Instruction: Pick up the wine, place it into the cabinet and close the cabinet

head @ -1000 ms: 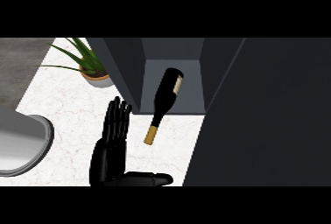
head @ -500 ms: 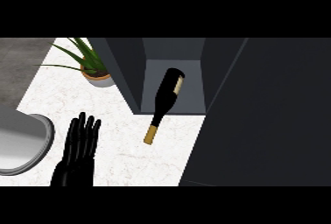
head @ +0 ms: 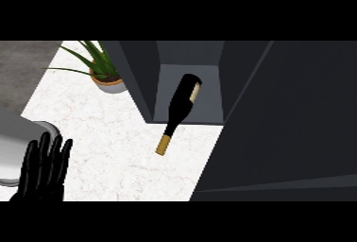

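Closing the cabinet (head: 188, 61) is the step that seems left, and doing it well starts with the wine (head: 180, 108). It lies on its side, body inside the open compartment, gold-capped neck sticking out over the front edge above the white bench (head: 118, 132). A door swung shut now would likely strike that neck, so my judgement is that the bottle wants a nudge deeper in before anything else.

What looks like the open door (head: 293, 123) fills the right side of the view as a large dark panel, its edge running just beside the bottle's neck. Pushing it from its far side, with a slow sweep, should keep the bottle from being knocked out.

Only one robot hand (head: 43, 168) shows, low at the left edge, fingers straight and up, holding nothing, well apart from the bottle; by its place I take it for the left. The right is out of view.

A potted plant (head: 105, 71) stands at the cabinet's left corner, and a grey rounded thing (head: 17, 137) sits at the far left, near the hand. Neither blocks the door's path.
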